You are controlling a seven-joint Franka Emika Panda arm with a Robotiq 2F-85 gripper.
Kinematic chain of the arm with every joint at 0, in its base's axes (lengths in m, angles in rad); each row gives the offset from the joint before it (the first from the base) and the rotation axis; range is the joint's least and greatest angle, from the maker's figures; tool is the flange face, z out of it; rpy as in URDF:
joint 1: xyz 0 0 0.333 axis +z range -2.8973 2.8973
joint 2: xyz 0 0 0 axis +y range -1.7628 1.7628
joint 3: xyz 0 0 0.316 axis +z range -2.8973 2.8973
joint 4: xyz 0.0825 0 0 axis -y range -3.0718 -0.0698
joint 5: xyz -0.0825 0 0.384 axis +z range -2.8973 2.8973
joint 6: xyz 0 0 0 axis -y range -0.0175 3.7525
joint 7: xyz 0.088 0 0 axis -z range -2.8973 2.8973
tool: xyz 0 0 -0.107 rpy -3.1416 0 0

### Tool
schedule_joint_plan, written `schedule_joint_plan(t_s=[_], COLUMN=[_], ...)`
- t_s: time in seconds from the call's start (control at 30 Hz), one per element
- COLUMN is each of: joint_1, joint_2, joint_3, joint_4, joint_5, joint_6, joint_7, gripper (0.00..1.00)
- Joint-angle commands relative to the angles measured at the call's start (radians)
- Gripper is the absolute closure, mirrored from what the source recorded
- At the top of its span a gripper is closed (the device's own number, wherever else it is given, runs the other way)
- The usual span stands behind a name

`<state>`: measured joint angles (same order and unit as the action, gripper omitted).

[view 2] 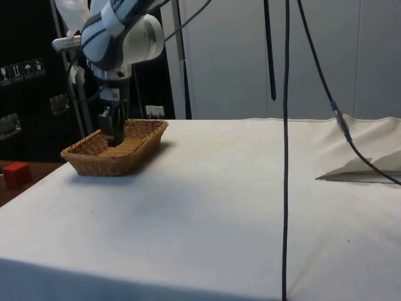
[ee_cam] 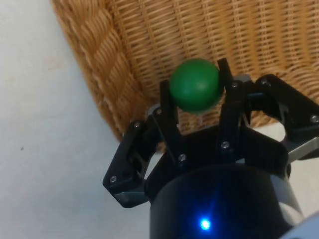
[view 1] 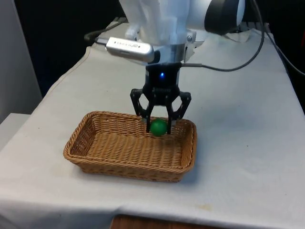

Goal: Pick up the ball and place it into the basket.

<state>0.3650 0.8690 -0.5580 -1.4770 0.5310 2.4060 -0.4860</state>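
tool (view 1: 159, 125) pointing down, fingers clamped

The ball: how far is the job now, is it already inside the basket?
Done: the pincer has picked up the green ball and holds it over the basket, near its far rim. In hand: the ball is gripped between the fingers. Left: release it into the basket.

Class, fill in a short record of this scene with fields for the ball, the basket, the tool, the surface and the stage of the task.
ball: green ball, held between the fingers of the tool
basket: brown wicker basket, rectangular, resting on the table
tool: black, two fingers, shut on the ball, lowered inside the basket near its far rim
surface: table under a white cloth
stage: ball is over the basket's inside but not yet released
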Motion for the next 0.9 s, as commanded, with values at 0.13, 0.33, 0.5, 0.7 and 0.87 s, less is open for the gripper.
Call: schedule_joint_plan(t_s=[0.13,0.33,0.5,0.7,0.87], joint_1=[-0.01,-0.006,-0.006,-0.006,-0.006], joint_2=[0.039,0.055,0.053,0.053,0.053], joint_3=[0.007,0.003,0.003,0.003,0.003], joint_4=[0.024,0.027,0.026,0.025,0.025], joint_5=[0.022,0.034,0.036,0.037,0.038], joint_6=[0.022,0.029,0.03,0.03,0.03], joint_7=[-0.013,-0.016,-0.016,-0.016,-0.016], gripper=[1.0,1.0,0.86,0.35,0.0])
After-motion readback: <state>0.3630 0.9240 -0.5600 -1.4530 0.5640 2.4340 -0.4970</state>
